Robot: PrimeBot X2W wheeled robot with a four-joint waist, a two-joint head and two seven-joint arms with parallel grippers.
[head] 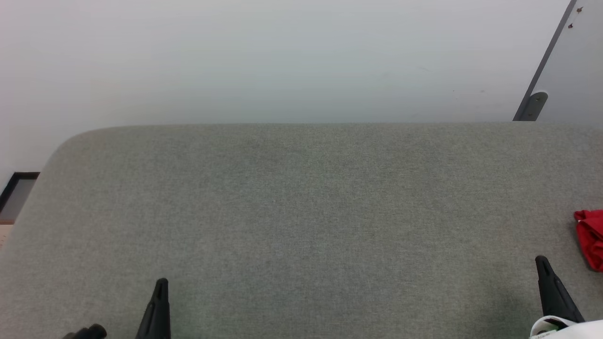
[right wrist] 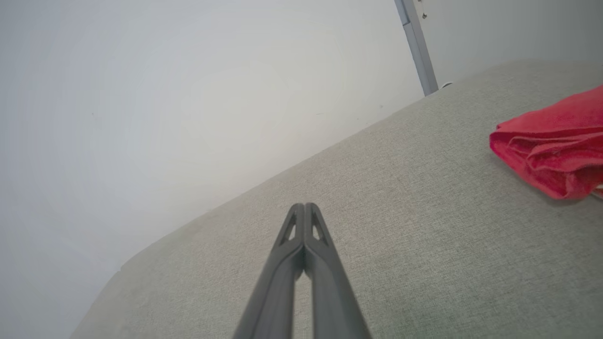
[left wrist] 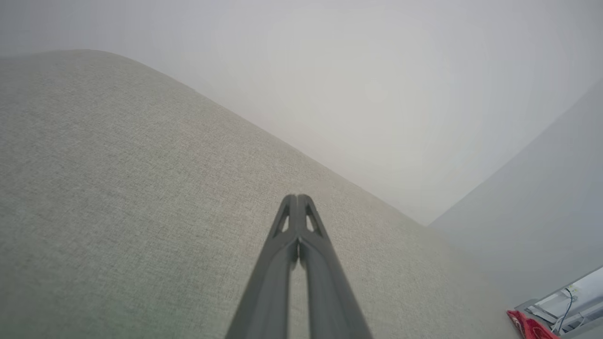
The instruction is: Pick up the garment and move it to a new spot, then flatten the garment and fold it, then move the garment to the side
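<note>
The garment [head: 590, 238] is a bunched red cloth at the right edge of the grey fabric surface [head: 301, 212], partly cut off by the frame. In the right wrist view the garment [right wrist: 556, 141] lies crumpled at the far right, well apart from my right gripper [right wrist: 305, 206], which is shut with nothing in it. In the head view my right gripper [head: 541, 260] stands at the lower right, just left of the garment. My left gripper [head: 161, 282] is at the lower left, shut and empty [left wrist: 297, 197]. A red scrap of the garment [left wrist: 530, 326] shows in the left wrist view's bottom right corner.
A pale wall [head: 282, 61] rises behind the surface's far edge. A grey panel with a dark rail [head: 541, 70] leans at the back right. The surface's far left corner is rounded, with a dark-framed thing [head: 16, 193] beyond it.
</note>
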